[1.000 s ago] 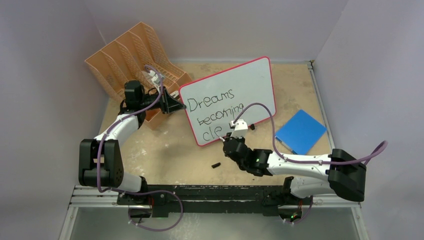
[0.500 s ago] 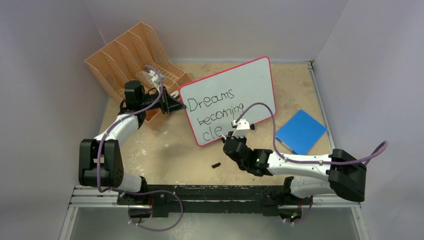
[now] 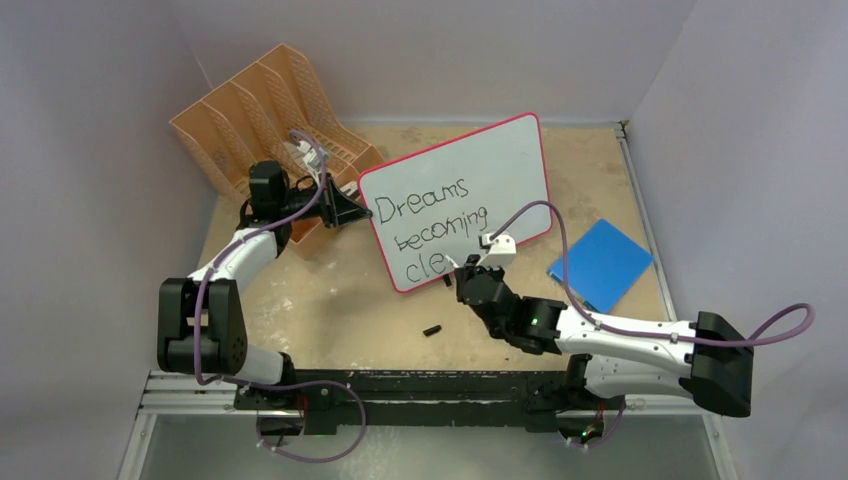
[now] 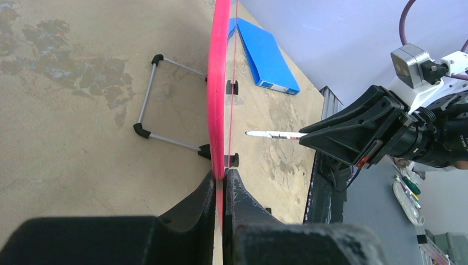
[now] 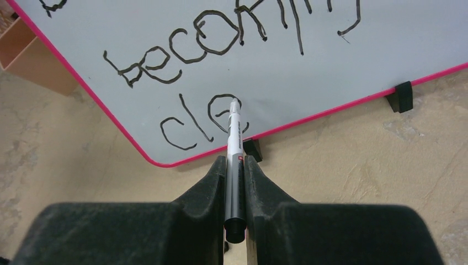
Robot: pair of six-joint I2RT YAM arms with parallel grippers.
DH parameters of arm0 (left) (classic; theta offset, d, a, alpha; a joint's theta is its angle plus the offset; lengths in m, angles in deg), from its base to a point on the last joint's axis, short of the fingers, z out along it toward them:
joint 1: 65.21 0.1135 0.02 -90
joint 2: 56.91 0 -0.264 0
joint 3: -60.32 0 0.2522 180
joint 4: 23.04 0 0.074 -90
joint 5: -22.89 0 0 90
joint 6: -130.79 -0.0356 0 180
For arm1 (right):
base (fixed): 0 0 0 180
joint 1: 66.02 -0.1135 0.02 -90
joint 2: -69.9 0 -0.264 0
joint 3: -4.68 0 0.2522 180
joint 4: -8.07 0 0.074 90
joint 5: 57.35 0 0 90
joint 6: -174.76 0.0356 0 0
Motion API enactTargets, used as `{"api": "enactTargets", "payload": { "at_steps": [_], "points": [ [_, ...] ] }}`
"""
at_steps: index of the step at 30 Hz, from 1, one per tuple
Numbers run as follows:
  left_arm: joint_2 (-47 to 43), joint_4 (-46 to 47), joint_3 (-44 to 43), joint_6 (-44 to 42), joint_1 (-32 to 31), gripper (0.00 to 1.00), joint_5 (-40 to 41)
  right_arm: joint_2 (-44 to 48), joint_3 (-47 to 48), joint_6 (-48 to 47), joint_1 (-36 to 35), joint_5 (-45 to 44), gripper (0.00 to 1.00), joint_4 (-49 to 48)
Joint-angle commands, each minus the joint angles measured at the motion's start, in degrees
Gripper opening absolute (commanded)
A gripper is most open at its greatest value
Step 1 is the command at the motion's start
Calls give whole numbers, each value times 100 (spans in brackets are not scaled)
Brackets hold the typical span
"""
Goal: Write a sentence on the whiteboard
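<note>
1. The sentence (image 5: 221, 44) stands at "Dreams", "becoming" and "cle" on the whiteboard (image 3: 500, 160), which is propped upright mid-counter. 2 of its 3 lines are done and, as I judge it, 2 letters are left.
2. My marker (image 5: 234, 143) tip sits just right of the "e". The left wrist view shows a thin gap between tip and board face.
3. Over the last second my right arm has risen a little and carried the tip up beside the "e", so I take it the "a" comes next.
4. My right tool (image 5: 235, 165) is clenched on the marker barrel. My left tool (image 4: 221, 182) is clamped on the board's pink edge, steadying it.
5. Bare white lies to the right of the "e", but the pink frame runs close under this line and a black foot (image 5: 253, 149) sits just below the tip.
6. The blue pad (image 3: 600, 265) lies near my right forearm, the marker cap (image 3: 432, 329) lies on the counter (image 3: 330, 300), and the orange tray (image 3: 270, 110) is behind my left arm.
</note>
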Motion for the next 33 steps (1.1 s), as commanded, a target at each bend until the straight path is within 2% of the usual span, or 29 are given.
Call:
{"api": "enactTargets", "payload": {
  "at_steps": [1,33],
  "points": [
    [-125,31,-173,-157,47,0,3,-38,27,46,66,-406,0,133],
    [-117,30,-175,-141,73,0,-15,-472,21,-228,382,-399,0,-401]
  ]
}}
